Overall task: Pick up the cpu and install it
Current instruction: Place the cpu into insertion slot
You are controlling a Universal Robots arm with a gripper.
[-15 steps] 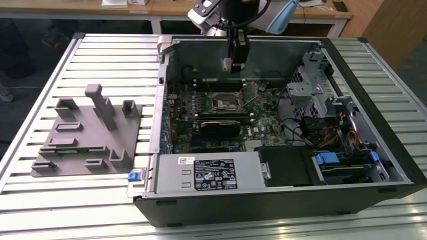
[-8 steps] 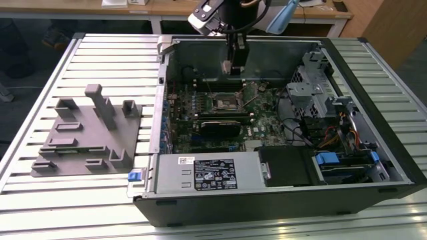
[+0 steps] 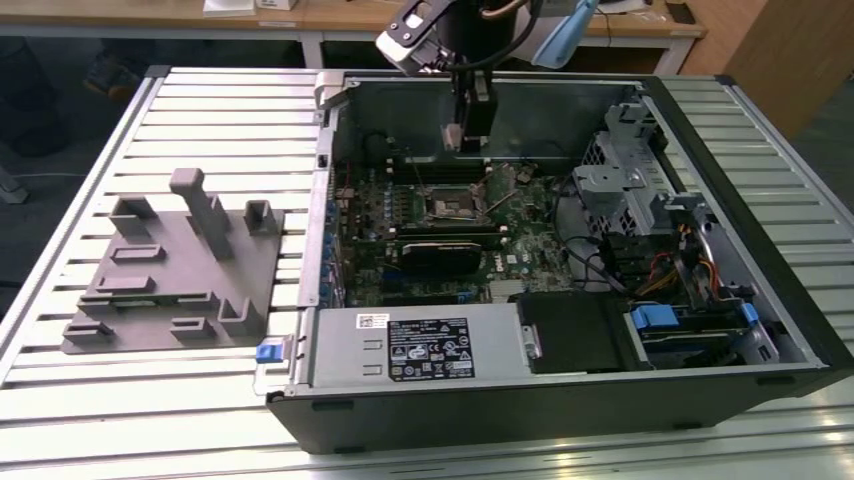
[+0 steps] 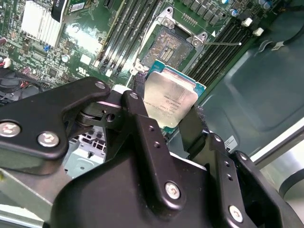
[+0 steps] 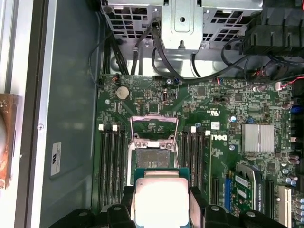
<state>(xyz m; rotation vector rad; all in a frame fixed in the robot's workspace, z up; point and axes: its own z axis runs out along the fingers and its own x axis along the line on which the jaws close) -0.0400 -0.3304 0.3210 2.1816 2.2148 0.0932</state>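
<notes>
Second wrist view: is the gripper (image 4: 167, 109) carrying anything?

— Affirmative. Its jaws are clamping the cpu (image 4: 172, 95) by two opposite edges, silver face showing. The chip is hanging over the motherboard (image 4: 80, 42), near the open socket (image 4: 171, 46).

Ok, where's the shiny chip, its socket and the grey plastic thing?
cpu (image 5: 161, 199), first wrist view, silvery top.
socket (image 5: 154, 156), first wrist view, dark middle.
grey fixture (image 3: 187, 272), exterior view, flat base.

Lab: slatted bench (image 3: 147, 405), open PC (image 3: 561, 415) (desks (image 3: 360, 16) behind).
</notes>
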